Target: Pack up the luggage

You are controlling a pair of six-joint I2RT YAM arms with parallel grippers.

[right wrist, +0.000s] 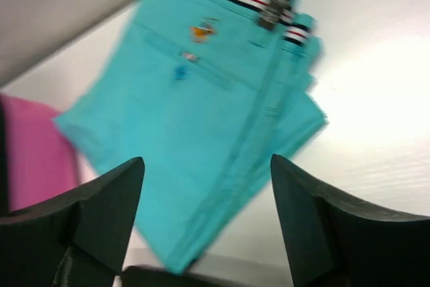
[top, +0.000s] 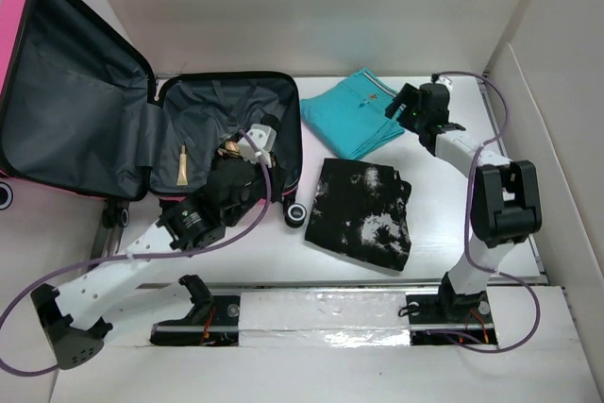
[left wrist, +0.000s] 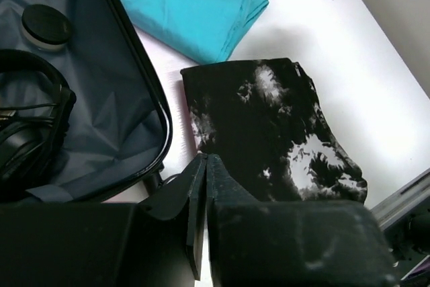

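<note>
Pink luggage [top: 75, 82] open, headphones [left wrist: 27, 119] inside; teal garment [top: 354, 112] and black-white garment [top: 363, 212] unpacked on table [top: 444, 224]; right pincer [right wrist: 207, 166] wide open, empty, over teal garment; left pincer [left wrist: 206, 173] closed, empty.

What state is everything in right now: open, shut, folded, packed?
luggage: open, lid standing up.
headphones: lying inside the luggage.
teal garment: folded, on the table, not packed.
black-and-white garment: folded, on the table, not packed.
left gripper: fingers shut, holding nothing.
right gripper: fingers open, above the teal garment.
</note>
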